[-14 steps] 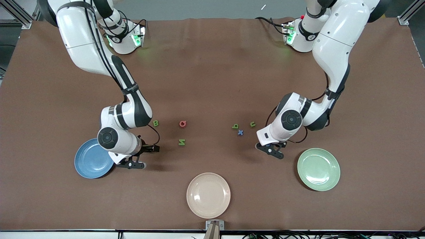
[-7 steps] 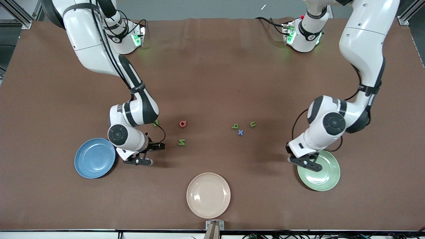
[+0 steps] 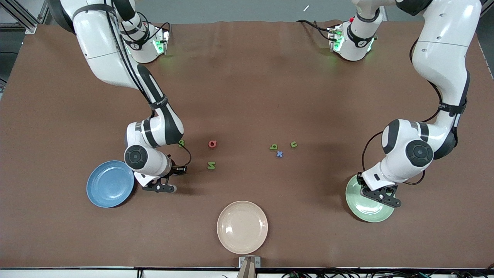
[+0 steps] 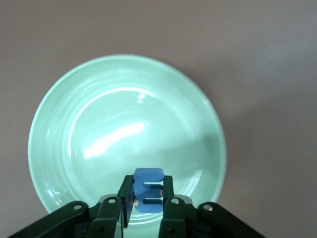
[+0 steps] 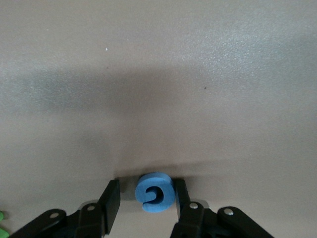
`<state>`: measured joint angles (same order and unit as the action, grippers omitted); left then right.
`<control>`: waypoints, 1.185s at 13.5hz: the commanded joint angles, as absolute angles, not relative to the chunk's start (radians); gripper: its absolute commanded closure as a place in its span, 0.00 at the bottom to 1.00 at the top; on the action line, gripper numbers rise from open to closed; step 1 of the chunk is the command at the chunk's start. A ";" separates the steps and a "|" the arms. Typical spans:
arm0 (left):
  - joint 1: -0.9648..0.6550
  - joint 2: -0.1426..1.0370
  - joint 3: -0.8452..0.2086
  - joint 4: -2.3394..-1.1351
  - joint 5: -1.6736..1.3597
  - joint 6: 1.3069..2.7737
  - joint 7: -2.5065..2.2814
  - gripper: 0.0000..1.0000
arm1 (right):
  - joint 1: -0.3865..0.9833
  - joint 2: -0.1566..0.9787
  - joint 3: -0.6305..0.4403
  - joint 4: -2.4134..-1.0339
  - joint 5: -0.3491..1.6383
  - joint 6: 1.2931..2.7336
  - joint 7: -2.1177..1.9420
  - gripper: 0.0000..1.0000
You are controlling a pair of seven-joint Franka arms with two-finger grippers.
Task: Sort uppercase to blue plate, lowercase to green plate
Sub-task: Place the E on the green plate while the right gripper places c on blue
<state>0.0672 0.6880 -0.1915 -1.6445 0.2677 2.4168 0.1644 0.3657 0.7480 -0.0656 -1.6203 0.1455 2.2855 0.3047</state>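
Note:
My left gripper (image 3: 380, 195) hangs over the pale green plate (image 3: 361, 210), shut on a blue lowercase m/w letter (image 4: 148, 191); the plate (image 4: 99, 109) below holds nothing else. My right gripper (image 3: 160, 188) is low at the table beside the blue plate (image 3: 110, 184). Its fingers stand open on either side of the blue G (image 5: 154, 193), with a gap on one side. The green B (image 3: 181, 143), red Q (image 3: 212, 144) and green N/Z (image 3: 211, 165) lie mid-table. The green b (image 3: 273, 146), blue x (image 3: 279, 154) and green u/n (image 3: 293, 144) lie toward the left arm's end.
A cream plate (image 3: 242, 227) sits near the table's front edge, midway between the two arms. The right arm's wrist partly covers the green B. The brown table (image 3: 247, 77) is bare toward the robots' bases.
My left arm carried the blue letter from beside the lowercase group to over the green plate. My right gripper shifted slightly away from the blue plate toward mid-table.

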 commanded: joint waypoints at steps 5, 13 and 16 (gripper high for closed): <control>0.110 0.750 -0.179 -1.611 0.314 2.482 0.175 0.89 | 0.357 0.727 -0.064 -1.643 0.150 2.287 0.298 0.86; 0.129 0.755 -0.189 -1.571 0.325 2.502 0.175 0.01 | 0.207 0.721 -0.071 -1.505 0.097 2.212 0.148 0.95; 0.110 0.715 -0.215 -1.578 0.311 2.444 0.122 0.01 | 0.114 0.718 -0.071 -1.477 0.066 2.181 -0.018 0.95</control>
